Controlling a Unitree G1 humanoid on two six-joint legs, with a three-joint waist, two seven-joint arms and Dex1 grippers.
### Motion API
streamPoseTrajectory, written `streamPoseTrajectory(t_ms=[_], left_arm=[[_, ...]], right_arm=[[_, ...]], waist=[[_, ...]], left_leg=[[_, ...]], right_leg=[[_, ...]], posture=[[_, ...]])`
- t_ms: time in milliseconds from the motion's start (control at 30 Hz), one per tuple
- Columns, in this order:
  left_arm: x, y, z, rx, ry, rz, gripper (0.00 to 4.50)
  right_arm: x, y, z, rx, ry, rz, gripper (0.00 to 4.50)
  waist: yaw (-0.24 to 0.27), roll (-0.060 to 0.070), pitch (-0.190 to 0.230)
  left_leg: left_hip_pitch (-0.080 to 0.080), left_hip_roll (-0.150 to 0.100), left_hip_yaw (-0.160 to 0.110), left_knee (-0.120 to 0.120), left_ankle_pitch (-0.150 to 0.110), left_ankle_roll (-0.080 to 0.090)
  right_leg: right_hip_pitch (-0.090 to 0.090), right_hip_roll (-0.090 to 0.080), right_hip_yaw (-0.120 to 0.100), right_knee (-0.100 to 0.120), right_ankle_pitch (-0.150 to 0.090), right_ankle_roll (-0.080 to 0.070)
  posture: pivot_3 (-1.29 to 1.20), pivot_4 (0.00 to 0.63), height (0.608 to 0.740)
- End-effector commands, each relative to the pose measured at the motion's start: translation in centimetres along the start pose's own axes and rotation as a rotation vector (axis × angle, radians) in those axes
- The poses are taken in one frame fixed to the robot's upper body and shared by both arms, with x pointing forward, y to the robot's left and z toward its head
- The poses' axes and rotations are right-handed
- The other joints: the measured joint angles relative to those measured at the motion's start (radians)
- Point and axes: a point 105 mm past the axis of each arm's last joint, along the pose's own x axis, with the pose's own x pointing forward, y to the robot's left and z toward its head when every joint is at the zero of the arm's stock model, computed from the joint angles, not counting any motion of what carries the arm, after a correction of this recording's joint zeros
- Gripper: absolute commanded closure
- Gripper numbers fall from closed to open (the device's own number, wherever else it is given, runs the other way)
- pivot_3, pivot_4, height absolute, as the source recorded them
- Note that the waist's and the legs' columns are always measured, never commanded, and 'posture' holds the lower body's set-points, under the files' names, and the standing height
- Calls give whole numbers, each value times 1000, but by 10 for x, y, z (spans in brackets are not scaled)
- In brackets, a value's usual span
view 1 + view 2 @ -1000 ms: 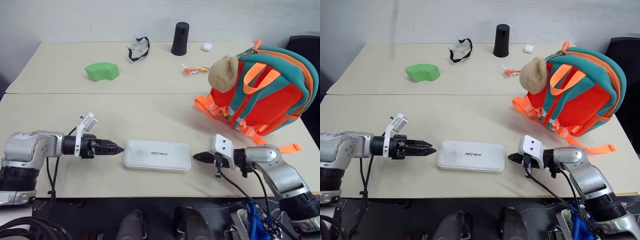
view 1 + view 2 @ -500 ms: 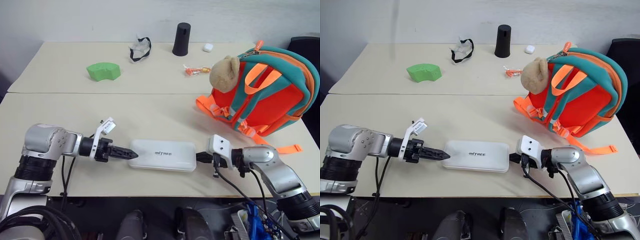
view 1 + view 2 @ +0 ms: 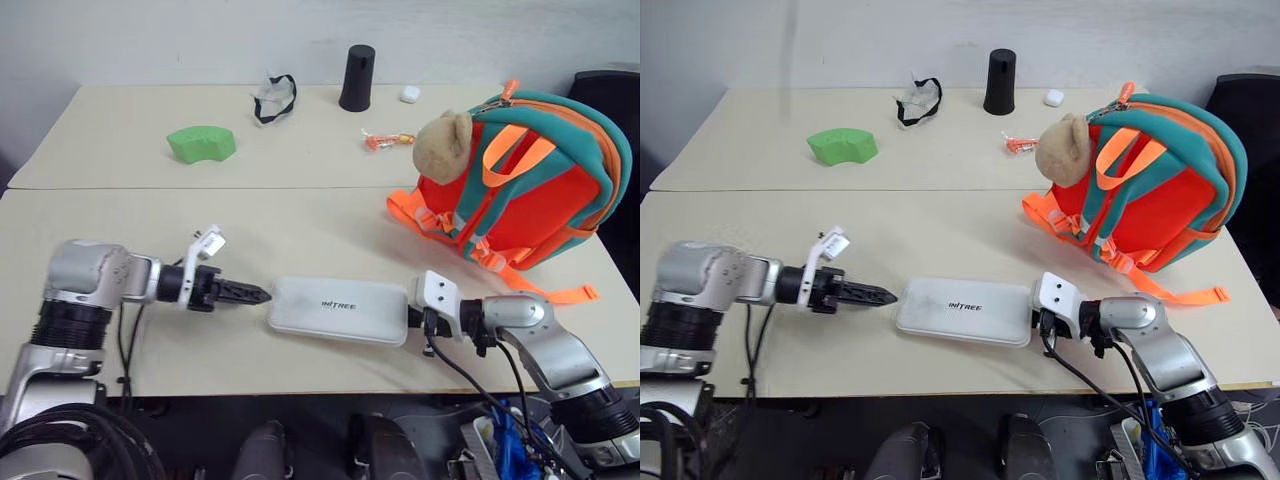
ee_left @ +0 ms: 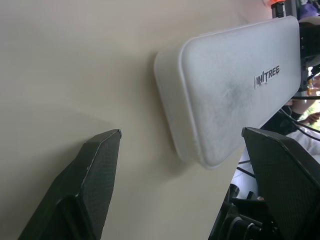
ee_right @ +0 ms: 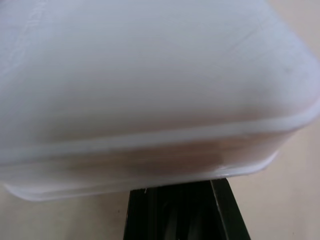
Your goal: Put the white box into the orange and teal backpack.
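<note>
From the head views, the white box (image 3: 340, 311) lies flat near the table's (image 3: 300, 215) front edge, between the two grippers. The left gripper (image 3: 258, 295) points at its left end, just short of it; the right gripper (image 3: 412, 319), fingers shut, meets its right end. The orange and teal backpack (image 3: 520, 180) stands towards the table's right edge.

Left wrist view: the fingers (image 4: 90, 180) stand wide, with the box ahead of them.

Right wrist view: the box's end sits against the closed fingertips (image 5: 175, 210).

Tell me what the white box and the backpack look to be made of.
White box: probably hard matte plastic; smooth moulded shell, rounded corners, a seam round its edge, printed lettering.
Backpack: likely soft padded fabric, perhaps neoprene; smooth orange panels, teal trim, woven orange straps.
</note>
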Motion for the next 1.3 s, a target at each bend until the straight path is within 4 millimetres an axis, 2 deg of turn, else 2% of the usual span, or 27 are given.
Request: streamPoseTrajectory(t_ms=[33,133,267,367,533,767,1000,1300], left_arm=[[-8,-7,3,33,0,-28,431],[-6,-7,4,37,5,-30,431],[11,-12,4,60,21,-63,431],[18,-13,6,58,11,-81,431],[28,-13,11,46,5,-92,431],[42,-10,8,38,54,-99,431],[43,-14,6,33,99,-118,431],[68,-33,4,50,159,-208,431]], right_arm=[[-12,-4,0,-19,10,-21,4500],[-25,-9,-6,-19,43,-40,4500],[-64,-12,-15,-36,141,-16,4500],[-73,-4,-17,-38,165,32,4500],[-57,5,-15,-40,137,73,4500],[-34,7,-6,-52,93,77,4500],[-30,6,-5,-57,88,69,4500],[-23,6,-3,-59,73,57,4500]], waist=[[0,0,0],[6,0,0],[17,0,0],[17,-5,1],[3,-6,1],[5,-6,1],[5,-6,1],[6,-6,1]], left_leg=[[0,0,0,0,0,0],[0,-1,0,0,0,0],[-1,-5,0,0,0,3],[-1,-4,0,0,0,3],[0,-2,0,0,0,2],[0,-2,0,0,0,2],[0,-3,0,0,0,2],[0,-3,0,0,1,2]], right_leg=[[0,0,0,0,0,0],[0,0,0,0,0,0],[0,-1,0,-1,0,0],[1,-1,0,-1,0,1],[0,-1,0,-1,0,1],[0,-1,0,-1,0,1],[1,-1,0,-1,0,1],[1,-1,0,-1,0,1]], posture=[[0,150,740],[0,150,740],[0,150,740],[0,150,740],[0,150,740],[0,150,740],[0,150,740],[0,150,740]])
